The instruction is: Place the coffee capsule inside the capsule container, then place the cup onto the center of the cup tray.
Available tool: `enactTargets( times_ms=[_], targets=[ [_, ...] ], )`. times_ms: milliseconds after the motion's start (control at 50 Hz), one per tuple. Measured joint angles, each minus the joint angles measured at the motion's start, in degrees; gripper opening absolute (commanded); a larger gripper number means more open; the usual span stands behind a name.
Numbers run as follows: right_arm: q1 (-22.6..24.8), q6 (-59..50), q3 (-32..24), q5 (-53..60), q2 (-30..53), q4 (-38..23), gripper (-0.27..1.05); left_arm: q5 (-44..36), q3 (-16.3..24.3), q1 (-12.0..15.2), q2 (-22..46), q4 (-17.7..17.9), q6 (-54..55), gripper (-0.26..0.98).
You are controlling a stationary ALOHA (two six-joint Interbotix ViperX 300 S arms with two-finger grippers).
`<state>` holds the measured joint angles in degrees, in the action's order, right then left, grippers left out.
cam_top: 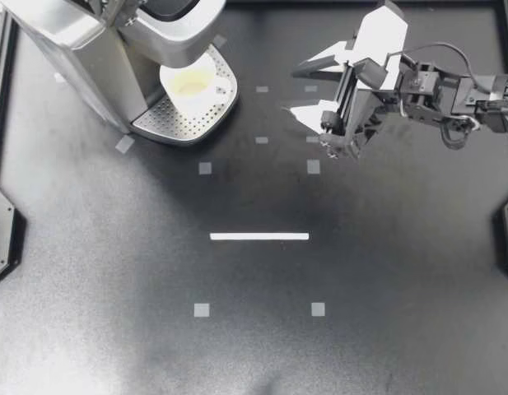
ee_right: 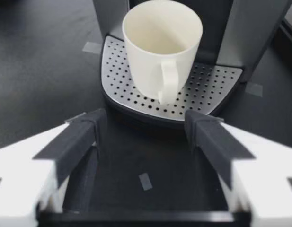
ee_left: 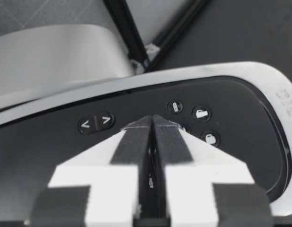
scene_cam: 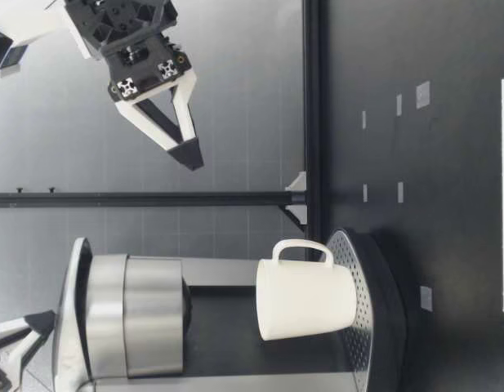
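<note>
Cup (cam_top: 192, 86) is gripped by neither claw. The right gripper (cam_top: 293, 89) is held above the table (cam_top: 254, 346), well apart from the coffee machine (cam_top: 81, 49), with its fingers spread wide and nothing between them. In its wrist view the cup (ee_right: 160, 47) is framed straight ahead with the handle (ee_right: 168, 82) turned toward it, so a clear line for a re-grip is kept if one is judged needed. The left gripper (ee_left: 152, 120) is seen with its fingers pressed together on nothing, the tips poised at the dark control panel (ee_left: 231, 156) on the machine's top, among the buttons (ee_left: 201, 113); a closed tip suits pressing, though contact cannot be confirmed. Outward from both, the cup stands upright on the perforated cup tray (cam_top: 175, 123), set back from the tray's front rim beneath the brew head, and the placement is judged close to centred. The machine itself is set at a corner of the table on the left arm's side. No capsule is visible in any view, and the capsule container cannot be made out.
</note>
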<state>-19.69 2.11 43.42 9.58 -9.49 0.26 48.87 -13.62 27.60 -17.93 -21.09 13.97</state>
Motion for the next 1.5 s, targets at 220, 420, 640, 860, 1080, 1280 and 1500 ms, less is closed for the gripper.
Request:
enactTargets(
  times_ms=[220, 420, 640, 860, 1080, 1280, 1500],
  targets=[
    [0.0, 0.0, -0.1, 0.7, 0.0, 0.0, 0.65, 4.0, 1.0, -0.1, 1.0, 0.0, -0.1, 0.06],
    [0.0, -0.3, -0.1, 1.0, 0.4, 0.0, 0.65, 3.6, 1.5, 0.0, 1.2, 0.4, -1.0, 0.06],
    [0.0, -0.3, -0.1, 1.2, 0.4, 0.0, 0.65, -0.3, 1.2, 0.4, -0.4, 0.6, -1.8, 0.06],
    [0.0, -0.5, -0.1, 1.5, 0.4, 0.0, 0.65, -3.4, 1.2, -0.1, -1.1, 0.6, -1.8, 0.06],
    [0.0, -0.5, -0.1, 1.5, 0.4, 0.0, 0.65, -3.8, 1.2, -1.6, 1.0, 0.7, -1.8, 0.06],
    [0.0, -0.5, -0.1, 1.7, 0.4, 0.0, 0.65, -3.7, 1.2, -2.2, 1.1, 0.9, -1.7, 0.06],
    [0.0, -0.4, -0.1, 2.3, 0.6, 0.0, 0.65, -3.1, 1.2, -2.3, 1.1, 1.0, -1.6, 0.06]
  ],
)
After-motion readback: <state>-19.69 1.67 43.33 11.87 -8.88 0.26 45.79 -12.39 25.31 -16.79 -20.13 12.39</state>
